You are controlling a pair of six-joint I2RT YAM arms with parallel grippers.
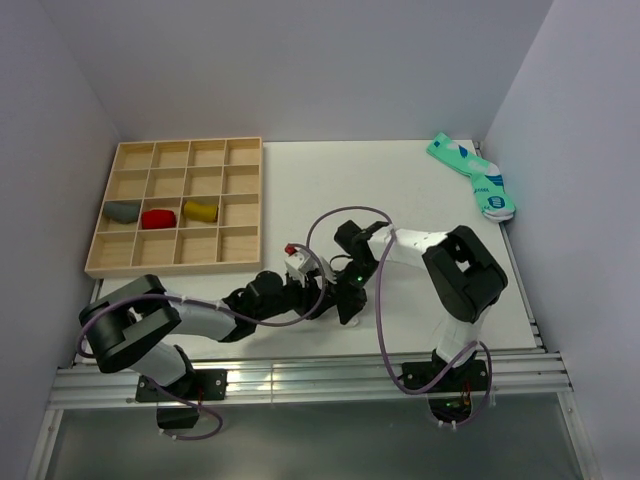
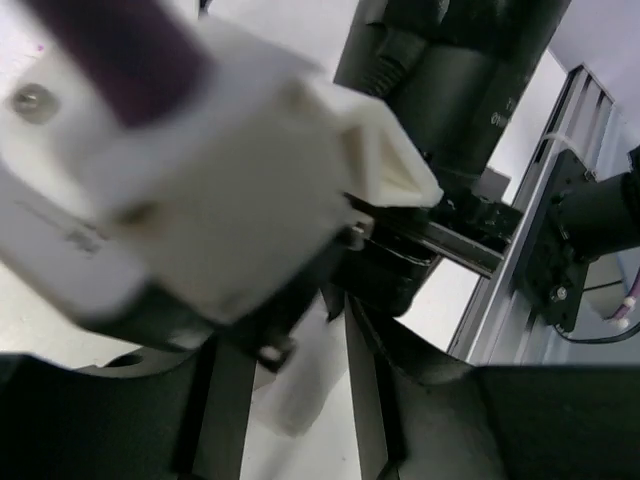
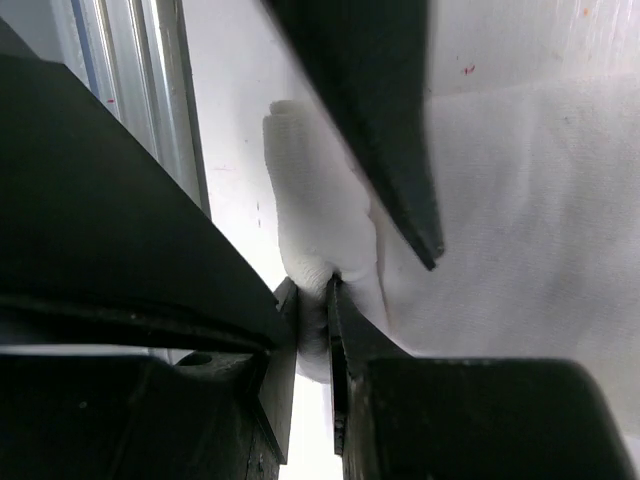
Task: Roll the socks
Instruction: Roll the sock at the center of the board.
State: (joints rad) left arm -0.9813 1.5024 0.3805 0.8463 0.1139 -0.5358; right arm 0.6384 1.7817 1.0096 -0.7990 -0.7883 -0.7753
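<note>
The white sock [image 3: 500, 200] lies on the white table at the near edge. My right gripper [image 3: 315, 300] is shut on a pinched fold of it. In the left wrist view a rolled end of the sock [image 2: 300, 385] lies between the spread fingers of my left gripper [image 2: 285, 335], which is open and not touching it. In the top view both grippers meet, left [image 1: 322, 290] and right [image 1: 345, 300], and hide the sock. A mustard-yellow rolled sock [image 1: 200, 210] lies in a tray compartment.
The wooden compartment tray [image 1: 170, 268] stands at the back left and also holds a grey bundle [image 1: 123, 211] and a red bundle [image 1: 158, 218]. Teal patterned socks [image 1: 472, 175] lie at the back right. The metal rail [image 1: 300, 375] runs along the near edge, close to the grippers.
</note>
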